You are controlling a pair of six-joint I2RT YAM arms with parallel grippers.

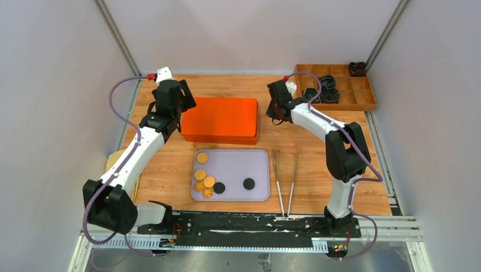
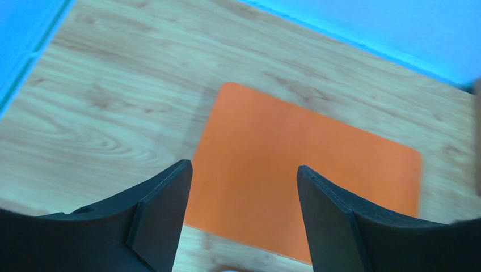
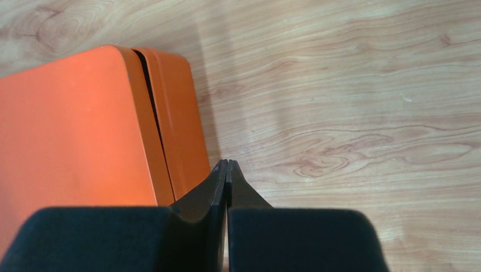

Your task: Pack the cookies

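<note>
top external: cookies point(image 1: 209, 181) on tray point(image 1: 249, 161), well apart from left end effector point(image 2: 244, 170) (spread) and right end effector point(image 3: 227, 165) (pressed together).

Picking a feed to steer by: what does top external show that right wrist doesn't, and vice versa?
Only top external: cookies on the lavender tray, tongs beside it, a wooden compartment box far right. Only right wrist: the dark seam between lid and base of the orange tin. Both: that tin, the wooden table, the right gripper, shut and empty.
</note>
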